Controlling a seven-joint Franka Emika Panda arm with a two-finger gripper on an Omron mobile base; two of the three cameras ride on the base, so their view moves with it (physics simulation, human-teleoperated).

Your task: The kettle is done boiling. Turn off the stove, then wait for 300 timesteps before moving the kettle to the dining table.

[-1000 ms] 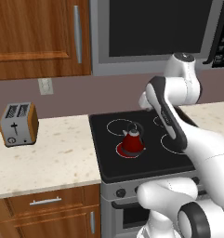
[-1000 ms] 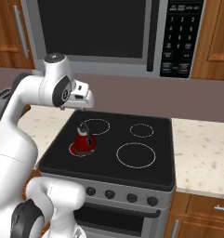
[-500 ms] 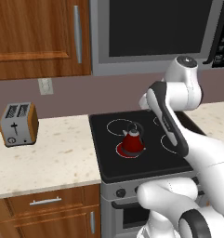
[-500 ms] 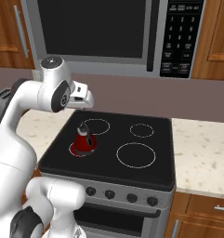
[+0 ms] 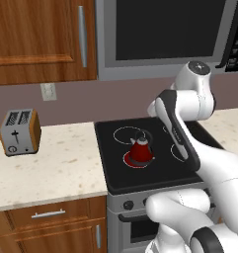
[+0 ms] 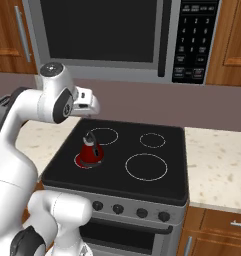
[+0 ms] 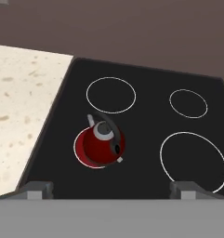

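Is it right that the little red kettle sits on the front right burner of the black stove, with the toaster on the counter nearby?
Not quite. The kettle sits on the front left burner of the stove, as the hand view shows; the front right ring is bare. The rest holds: the toaster stands on the counter to the stove's left.

Red kettle (image 7: 102, 145), black stove (image 7: 146, 121)
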